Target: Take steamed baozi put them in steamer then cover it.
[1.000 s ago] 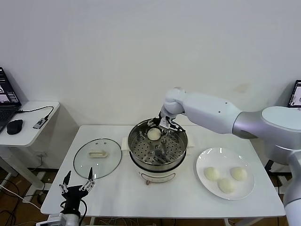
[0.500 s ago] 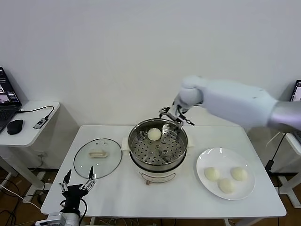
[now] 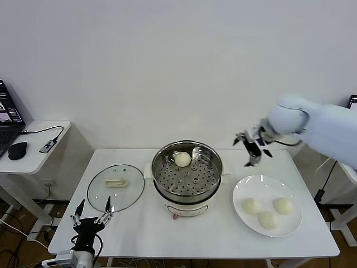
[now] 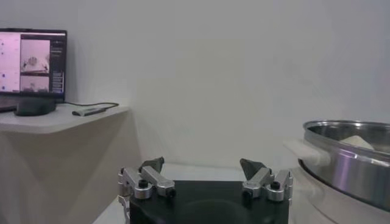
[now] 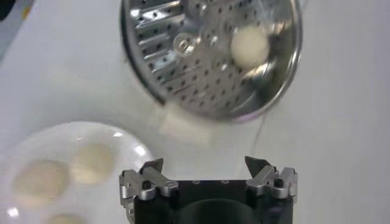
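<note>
One cream-white baozi [image 3: 182,159] lies on the perforated tray at the back of the steel steamer [image 3: 188,192], also seen as a baozi [image 5: 250,47] in the steamer [image 5: 183,85] from the right wrist. Three baozi [image 3: 268,212] rest on the white plate [image 3: 242,190] to the right. The glass cover [image 3: 116,186] lies flat on the table left of the steamer. My right gripper [image 3: 252,146] hangs open and empty in the air between the steamer and the plate. My left gripper [image 3: 91,218] stays parked, open, at the table's front left edge.
A side desk [image 3: 39,146] at the left carries a laptop, a mouse [image 3: 17,149] and a cable. The white table [image 3: 189,237] has bare room along its front. A wall stands close behind.
My right gripper has left the baozi in the steamer and swung right, away from the steamer's back rim toward the plate. The left arm has not moved.
</note>
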Robot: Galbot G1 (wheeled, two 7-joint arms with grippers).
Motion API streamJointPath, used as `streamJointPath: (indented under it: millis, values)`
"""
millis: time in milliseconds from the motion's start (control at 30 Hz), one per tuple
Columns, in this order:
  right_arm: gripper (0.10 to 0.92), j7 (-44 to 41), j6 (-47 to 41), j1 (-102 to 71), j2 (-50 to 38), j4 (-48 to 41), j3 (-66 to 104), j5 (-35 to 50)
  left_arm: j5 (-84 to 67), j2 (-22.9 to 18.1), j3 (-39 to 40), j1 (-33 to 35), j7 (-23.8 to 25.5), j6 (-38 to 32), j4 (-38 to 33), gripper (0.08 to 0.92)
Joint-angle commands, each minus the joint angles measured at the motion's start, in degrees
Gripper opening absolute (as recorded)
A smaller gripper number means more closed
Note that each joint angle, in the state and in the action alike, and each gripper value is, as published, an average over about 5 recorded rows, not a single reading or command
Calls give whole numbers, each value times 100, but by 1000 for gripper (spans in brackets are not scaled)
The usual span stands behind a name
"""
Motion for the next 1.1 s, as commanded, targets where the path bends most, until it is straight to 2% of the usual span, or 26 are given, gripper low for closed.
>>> streamJointPath:
  millis: [33,500,1100]
  values:
    - [823,-9,-407,-669,-964,452,112,-210,2,21,-30,2,5,8,18,823]
    - [823,248,-361,-2468,-504,-10,1168,-586,6,-1,-64,-51,8,11,122,823]
    - [809,396,-252,-3533,-100,-519,1902,-955,4,1,-106,-63,10,10,161,823]
